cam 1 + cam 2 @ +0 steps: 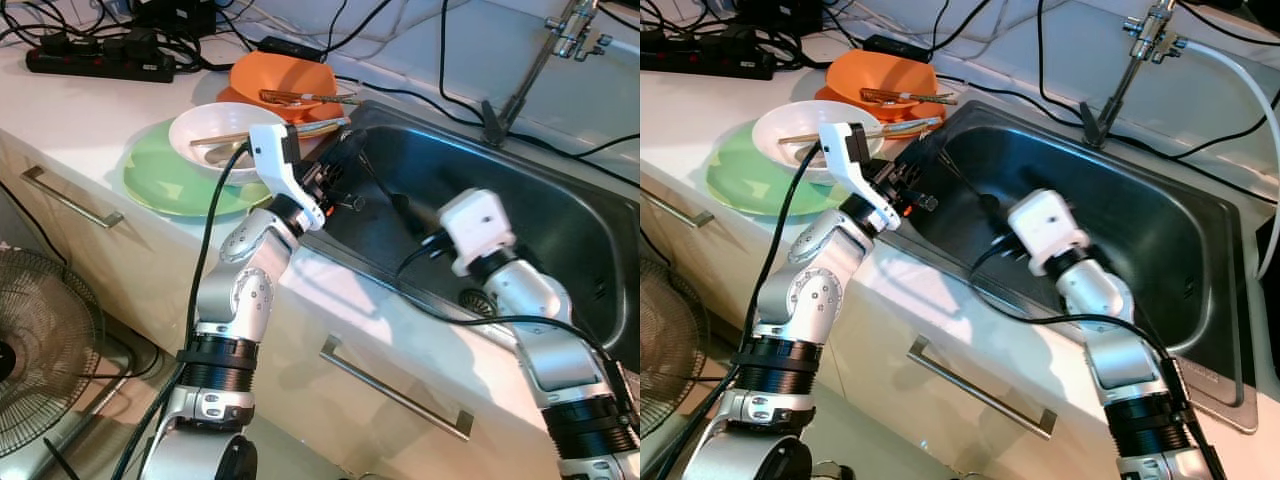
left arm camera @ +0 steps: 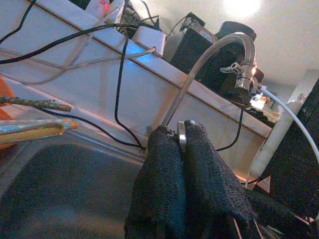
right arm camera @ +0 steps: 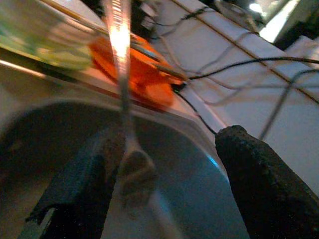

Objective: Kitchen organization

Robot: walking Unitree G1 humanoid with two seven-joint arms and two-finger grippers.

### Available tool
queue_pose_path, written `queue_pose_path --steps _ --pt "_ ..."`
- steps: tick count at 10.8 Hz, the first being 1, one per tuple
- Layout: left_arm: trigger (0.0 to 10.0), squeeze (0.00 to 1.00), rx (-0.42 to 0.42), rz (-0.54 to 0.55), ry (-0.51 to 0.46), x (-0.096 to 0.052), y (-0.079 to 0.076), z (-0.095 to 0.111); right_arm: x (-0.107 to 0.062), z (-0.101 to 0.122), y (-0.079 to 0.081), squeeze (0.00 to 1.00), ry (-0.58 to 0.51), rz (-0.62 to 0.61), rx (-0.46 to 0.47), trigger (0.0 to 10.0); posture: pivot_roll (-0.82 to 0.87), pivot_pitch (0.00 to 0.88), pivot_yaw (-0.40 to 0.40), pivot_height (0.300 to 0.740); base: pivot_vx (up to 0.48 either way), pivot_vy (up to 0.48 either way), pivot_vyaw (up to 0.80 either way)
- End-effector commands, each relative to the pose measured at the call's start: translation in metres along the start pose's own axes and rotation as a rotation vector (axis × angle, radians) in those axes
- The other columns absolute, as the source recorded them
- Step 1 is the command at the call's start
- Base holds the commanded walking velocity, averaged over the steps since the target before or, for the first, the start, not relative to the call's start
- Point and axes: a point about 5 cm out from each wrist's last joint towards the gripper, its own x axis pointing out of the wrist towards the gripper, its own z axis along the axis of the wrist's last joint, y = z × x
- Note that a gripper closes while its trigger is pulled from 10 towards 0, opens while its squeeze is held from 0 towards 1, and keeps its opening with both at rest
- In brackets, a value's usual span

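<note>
- The left hand [image 2: 180, 131] is over the left end of the sink [image 1: 560, 230], clenched on a thin metal utensil [image 3: 122, 94]; in the left wrist view only a narrow edge of it shows between the two fingertips.
- The right hand [image 3: 172, 134] is over the sink, near the left hand, with its fingers [image 3: 259, 184] spread wide and grasping nothing; the utensil stands between them, close to one finger, blurred.
- The long axis of the utensil runs from between the right fingers out toward the orange bowl [image 1: 285, 75]; which end is the working end I cannot tell.
- On the desk [image 1: 80, 120], at the left edge of the sink, a white bowl [image 1: 215, 125] sits on a green plate [image 1: 160, 185]; the orange bowl is just behind it; both bowls hold long utensils that point toward the sink.
- The basin is bare and deep to the right of the hands; the faucet [image 1: 560, 40] stands at its far rim; cables lie across the desk behind.
</note>
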Motion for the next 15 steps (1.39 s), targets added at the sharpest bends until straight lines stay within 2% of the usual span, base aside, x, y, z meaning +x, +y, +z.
queue_pose_path --steps 1,5,8,10,15 --pt "10.0 0.0 0.011 -0.037 -0.009 0.005 -0.008 0.001 -0.003 0.0 0.0 0.0 0.002 0.022 0.006 10.0 -0.06 0.046 -0.095 0.74 0.0 0.0 0.0" --pt "10.0 0.0 0.013 -0.095 0.021 0.007 -0.016 -0.002 0.007 0.008 0.011 0.0 -0.023 0.055 0.039 10.0 -0.06 0.057 -0.095 0.74 0.0 0.0 0.0" --pt "10.0 0.0 0.0 -0.121 0.033 0.008 -0.02 -0.003 0.009 0.006 0.016 0.0 -0.008 0.072 0.042 10.0 -0.05 0.056 -0.096 0.74 0.0 0.0 0.0" --pt "10.0 0.0 0.004 -0.164 0.062 0.007 -0.026 -0.008 0.012 0.001 0.018 0.0 0.02 0.048 0.017 10.0 -0.05 0.055 -0.096 0.74 0.0 0.0 0.0" --pt "10.0 0.0 -0.001 -0.182 0.08 0.006 -0.028 -0.009 0.021 -0.002 0.017 0.0 0.041 -0.027 -0.012 10.0 -0.05 0.056 -0.099 0.74 0.0 0.0 0.0"
